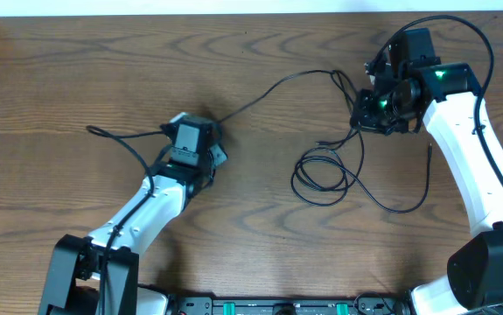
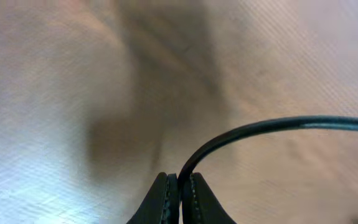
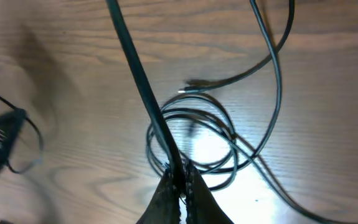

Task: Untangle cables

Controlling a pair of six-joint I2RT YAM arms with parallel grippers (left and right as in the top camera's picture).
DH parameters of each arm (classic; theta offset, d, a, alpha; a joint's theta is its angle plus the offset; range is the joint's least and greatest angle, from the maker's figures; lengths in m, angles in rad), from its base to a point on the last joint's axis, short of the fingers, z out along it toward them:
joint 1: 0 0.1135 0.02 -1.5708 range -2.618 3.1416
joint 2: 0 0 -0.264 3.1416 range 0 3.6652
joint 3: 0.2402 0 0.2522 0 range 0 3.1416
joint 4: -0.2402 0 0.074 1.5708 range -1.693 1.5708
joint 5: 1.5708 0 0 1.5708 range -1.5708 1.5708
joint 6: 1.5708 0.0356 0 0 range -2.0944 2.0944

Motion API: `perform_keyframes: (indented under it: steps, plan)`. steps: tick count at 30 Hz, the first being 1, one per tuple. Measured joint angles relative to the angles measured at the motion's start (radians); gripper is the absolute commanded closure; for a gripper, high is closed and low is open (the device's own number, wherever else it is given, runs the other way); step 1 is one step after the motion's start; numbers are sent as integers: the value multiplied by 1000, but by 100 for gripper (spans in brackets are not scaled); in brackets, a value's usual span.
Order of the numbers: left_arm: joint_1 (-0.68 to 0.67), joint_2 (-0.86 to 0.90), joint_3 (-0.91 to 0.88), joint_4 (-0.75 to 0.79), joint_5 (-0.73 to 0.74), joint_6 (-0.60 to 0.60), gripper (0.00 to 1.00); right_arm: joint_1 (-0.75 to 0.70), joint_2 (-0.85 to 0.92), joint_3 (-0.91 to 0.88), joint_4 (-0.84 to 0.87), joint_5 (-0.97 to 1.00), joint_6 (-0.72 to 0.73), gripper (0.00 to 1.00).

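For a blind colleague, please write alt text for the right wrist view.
The right gripper pinches a thin black cable running up across the wooden table. Behind lies a loose cable coil and a small plug.

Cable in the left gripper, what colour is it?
The cable is black, clearest in the left wrist view.

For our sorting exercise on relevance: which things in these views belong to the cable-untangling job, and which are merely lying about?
Belongs to the job:
black cable, pinched by left gripper and right gripper
coiled loops

Just there:
wooden table
right arm's own lead
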Motion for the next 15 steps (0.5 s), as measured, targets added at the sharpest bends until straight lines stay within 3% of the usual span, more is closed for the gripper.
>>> perform_keyframes:
  steps: [4,9,13,15]
  plan:
    - [22,0,-2,119,176,-15,92,4,0,0,14,3,-27,99]
    - [21,0,-3,391,578,5,92,36,0,-24,145,-32,-13,99]
    - [19,0,0,643,911,5,92,80,-2,-70,275,-45,29,93]
    - [19,0,0,736,1043,-7,92,101,-2,-88,326,-41,40,83]
